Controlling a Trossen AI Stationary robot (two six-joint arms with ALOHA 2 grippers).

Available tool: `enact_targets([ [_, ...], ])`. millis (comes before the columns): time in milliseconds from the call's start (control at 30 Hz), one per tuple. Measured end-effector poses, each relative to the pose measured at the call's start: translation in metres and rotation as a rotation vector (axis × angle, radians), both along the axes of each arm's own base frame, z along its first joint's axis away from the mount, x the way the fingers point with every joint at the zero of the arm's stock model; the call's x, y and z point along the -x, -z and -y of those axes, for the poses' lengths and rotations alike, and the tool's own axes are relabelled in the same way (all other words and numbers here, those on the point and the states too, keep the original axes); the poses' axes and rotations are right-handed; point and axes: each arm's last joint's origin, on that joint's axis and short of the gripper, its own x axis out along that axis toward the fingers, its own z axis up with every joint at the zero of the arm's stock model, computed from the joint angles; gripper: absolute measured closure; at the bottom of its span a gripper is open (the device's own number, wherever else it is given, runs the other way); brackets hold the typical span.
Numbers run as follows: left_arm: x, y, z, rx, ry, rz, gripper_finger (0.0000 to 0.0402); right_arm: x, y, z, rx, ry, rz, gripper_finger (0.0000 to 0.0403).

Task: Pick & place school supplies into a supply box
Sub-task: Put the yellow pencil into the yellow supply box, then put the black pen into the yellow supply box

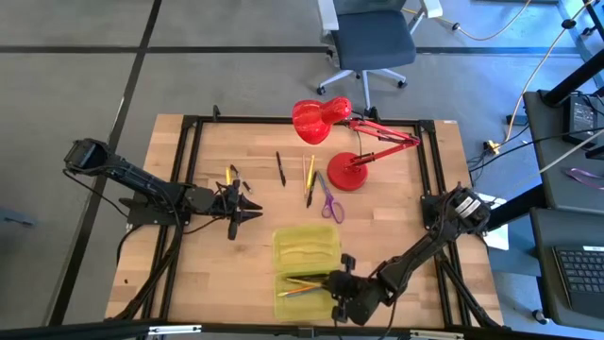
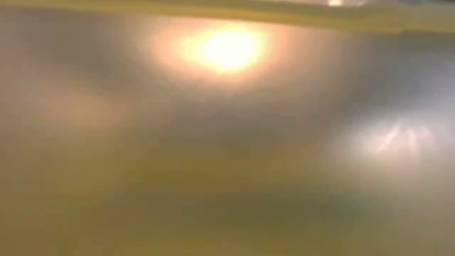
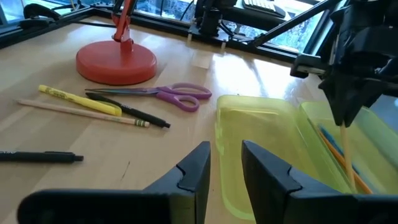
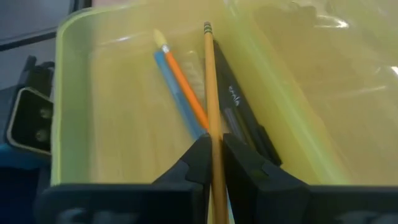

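My right gripper is clamped on a pencil over the supply box at six o'clock; I should lower it flat before releasing. My left gripper waits, fingers slightly apart.

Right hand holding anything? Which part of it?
Right hand pinches a yellow pencil around its middle, over the supply box. Left hand holds nothing.
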Motion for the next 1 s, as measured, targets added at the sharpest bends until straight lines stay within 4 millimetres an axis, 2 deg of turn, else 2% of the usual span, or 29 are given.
enact_targets([
  [500,0.0,0.0,0.0,0.0,0.0,0.001,0.0318,0.0,0.001,0.0,-0.024,-0.03,-0.026,0.0356],
  [600,0.0,0.0,0.0,0.0,0.0,0.001,0.0318,-0.001,0.001,0.0,-0.025,-0.028,-0.027,0.0332],
  [733,0.0,0.0,0.0,0.0,0.0,0.001,0.0317,-0.003,0.0,0.003,-0.037,-0.035,-0.043,0.0279],
  [800,0.0,0.0,0.0,0.0,0.0,0.001,0.0316,-0.001,-0.005,0.006,-0.025,-0.035,-0.051,0.0256],
  [900,0.0,0.0,0.0,0.0,0.0,0.001,0.0315,0.006,-0.027,0.012,-0.001,-0.041,-0.046,0.0237],
  [1000,0.0,0.0,0.0,-0.001,0.0,-0.002,0.0318,0.024,-0.047,0.016,0.081,-0.04,-0.071,0.0232],
])
